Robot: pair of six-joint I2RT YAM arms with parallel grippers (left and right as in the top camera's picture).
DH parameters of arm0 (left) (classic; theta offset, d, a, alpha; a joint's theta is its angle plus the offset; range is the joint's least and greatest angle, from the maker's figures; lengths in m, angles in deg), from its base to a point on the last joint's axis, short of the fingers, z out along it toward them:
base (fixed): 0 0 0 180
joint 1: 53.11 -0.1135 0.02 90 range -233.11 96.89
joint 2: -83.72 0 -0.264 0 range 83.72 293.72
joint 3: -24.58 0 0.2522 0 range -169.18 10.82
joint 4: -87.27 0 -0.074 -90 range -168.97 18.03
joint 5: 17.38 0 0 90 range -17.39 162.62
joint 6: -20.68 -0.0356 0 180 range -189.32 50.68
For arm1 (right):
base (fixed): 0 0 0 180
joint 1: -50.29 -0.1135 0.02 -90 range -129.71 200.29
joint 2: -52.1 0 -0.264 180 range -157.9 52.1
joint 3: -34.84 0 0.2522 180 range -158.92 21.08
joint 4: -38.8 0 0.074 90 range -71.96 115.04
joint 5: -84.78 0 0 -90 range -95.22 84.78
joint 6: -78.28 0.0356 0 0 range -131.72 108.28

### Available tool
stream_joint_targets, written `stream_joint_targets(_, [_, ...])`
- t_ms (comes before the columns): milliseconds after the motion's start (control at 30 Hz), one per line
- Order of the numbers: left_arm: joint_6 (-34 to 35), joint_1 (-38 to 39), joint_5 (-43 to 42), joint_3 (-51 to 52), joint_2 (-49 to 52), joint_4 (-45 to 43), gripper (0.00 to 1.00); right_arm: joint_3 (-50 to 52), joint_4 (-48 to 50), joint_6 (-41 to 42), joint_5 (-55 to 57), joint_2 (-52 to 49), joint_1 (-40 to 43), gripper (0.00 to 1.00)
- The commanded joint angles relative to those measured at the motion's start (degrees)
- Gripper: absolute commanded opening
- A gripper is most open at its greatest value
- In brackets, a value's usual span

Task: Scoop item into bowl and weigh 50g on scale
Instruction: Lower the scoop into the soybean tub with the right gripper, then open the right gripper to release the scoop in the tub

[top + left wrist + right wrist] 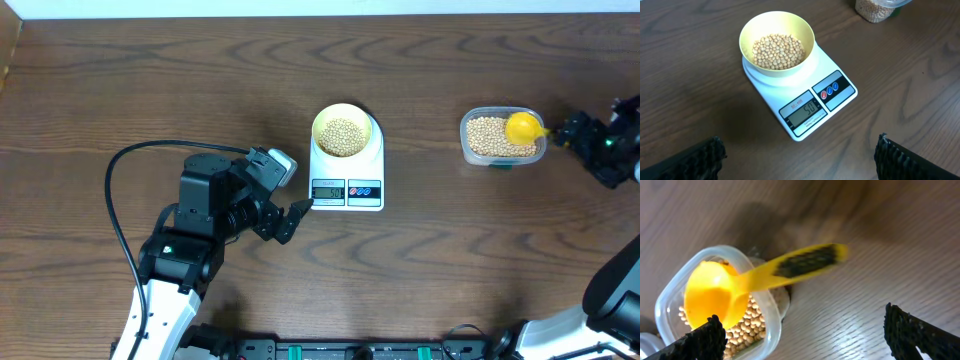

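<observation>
Black arm (pixel 205 215), white lower link (pixel 155 315), looping black cable (pixel 113 215), ribbed claw fingers (pixel 697 161)

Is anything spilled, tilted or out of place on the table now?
Nothing stands out. The beans are inside the bowl on the scale, and the scoop rests in the container, handle over its rim. I see no spilled beans.

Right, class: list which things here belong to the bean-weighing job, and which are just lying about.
Job: beans, bowl, scale, yellow scoop, clear container.
Lying about: nothing loose; only the robot's black cable.
</observation>
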Motion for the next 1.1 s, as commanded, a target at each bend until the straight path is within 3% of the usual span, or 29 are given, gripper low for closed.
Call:
stream_joint_targets(0, [0.74, -0.31, 0.33, 0.50, 0.09, -0.11, 0.98, 0.20, -0.02, -2.73, -6.71, 0.39, 2.49, 0.99])
stream_joint_targets(400, [0.74, -0.31, 0.33, 0.50, 0.09, -0.11, 0.98, 0.20, -0.07, -5.55, -17.16, 0.39, 3.61, 0.99])
stream_joint_targets(533, [0.74, -0.31, 0.33, 0.50, 0.09, -0.13, 0.98, 0.20, 0.15, -15.32, -24.55, 0.42, 3.54, 0.99])
stream_joint_targets(700, [0.74, -0.31, 0.33, 0.50, 0.11, -0.13, 0.98, 0.20, -1.46, -25.66, -26.01, 0.57, 3.17, 0.99])
stream_joint_targets(800, [0.74, -0.31, 0.33, 0.50, 0.11, -0.11, 0.98, 0.17, -2.27, -26.58, -24.28, 1.29, 1.99, 0.99])
stream_joint_targets(1067, [0.74, -0.31, 0.33, 0.50, 0.11, -0.11, 0.98, -1.73, -6.78, -25.42, -4.46, 9.90, -8.07, 0.99])
